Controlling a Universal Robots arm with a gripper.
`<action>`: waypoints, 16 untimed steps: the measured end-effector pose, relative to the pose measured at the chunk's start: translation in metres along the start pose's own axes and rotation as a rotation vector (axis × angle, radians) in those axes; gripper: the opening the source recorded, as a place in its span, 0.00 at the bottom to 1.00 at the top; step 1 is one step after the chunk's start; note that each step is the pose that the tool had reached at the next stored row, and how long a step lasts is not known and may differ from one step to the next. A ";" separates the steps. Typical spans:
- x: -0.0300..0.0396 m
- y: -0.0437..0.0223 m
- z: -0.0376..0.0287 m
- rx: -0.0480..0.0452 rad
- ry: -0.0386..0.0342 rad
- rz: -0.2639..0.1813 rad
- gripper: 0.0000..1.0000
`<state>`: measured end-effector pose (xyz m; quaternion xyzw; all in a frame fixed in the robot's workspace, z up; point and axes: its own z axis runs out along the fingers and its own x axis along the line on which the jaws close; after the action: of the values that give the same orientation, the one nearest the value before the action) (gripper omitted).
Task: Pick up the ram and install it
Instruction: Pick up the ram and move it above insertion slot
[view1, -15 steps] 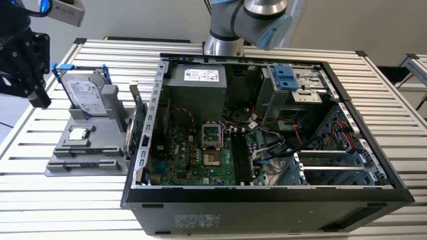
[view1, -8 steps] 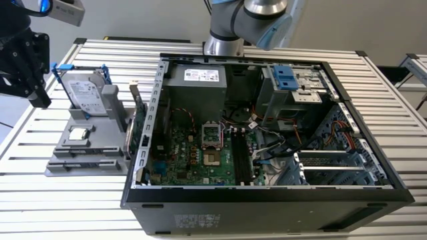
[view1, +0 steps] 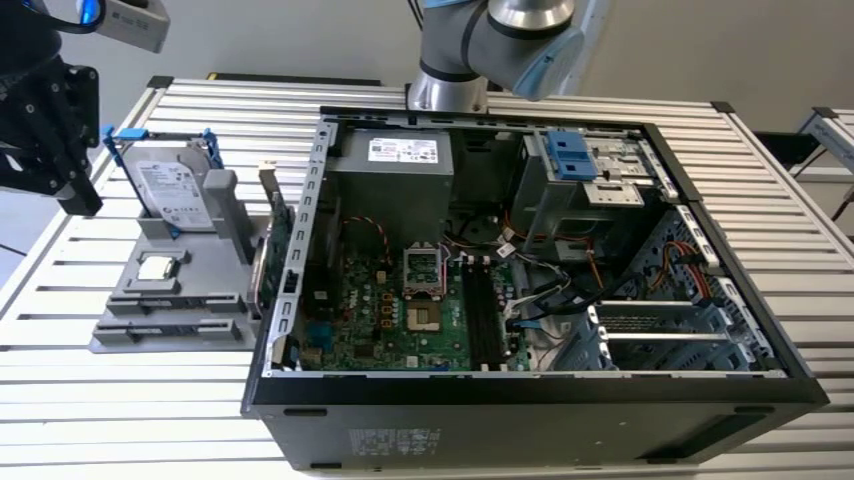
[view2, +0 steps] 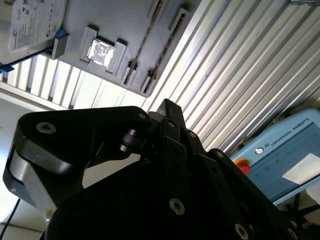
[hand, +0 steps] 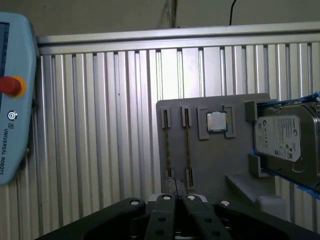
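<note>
Two ram sticks (hand: 167, 147) stand on edge in the slots of a grey holder (hand: 235, 105), beside each other. In the second wrist view the same ram sticks (view2: 144, 44) appear as thin dark strips. My black gripper (view1: 76, 198) hangs above the table at the exterior view's far left, apart from the holder (view1: 134, 335) and higher than it. In the first wrist view the gripper (hand: 175, 189) has its fingers together with nothing between them, just short of the ram sticks' ends. The open computer case (view1: 287, 385) holds the motherboard's black slots (view1: 483, 315).
On the holder also sit a silver hard drive in a blue frame (view1: 174, 185) and a small square processor chip (view1: 158, 268). A teach pendant (hand: 12, 100) lies beyond the slatted table. The arm's base (view1: 447, 90) stands behind the case. Cables and drive cages crowd the case's right half.
</note>
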<state>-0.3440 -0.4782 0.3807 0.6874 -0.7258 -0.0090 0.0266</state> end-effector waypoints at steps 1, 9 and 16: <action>0.0000 0.0000 0.0000 0.0000 0.0000 0.000 0.00; -0.0001 0.0000 0.0000 0.0000 0.0000 0.000 1.00; -0.0001 0.0000 0.0000 0.0000 0.0000 0.000 1.00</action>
<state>-0.3440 -0.4781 0.3807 0.6875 -0.7257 -0.0090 0.0266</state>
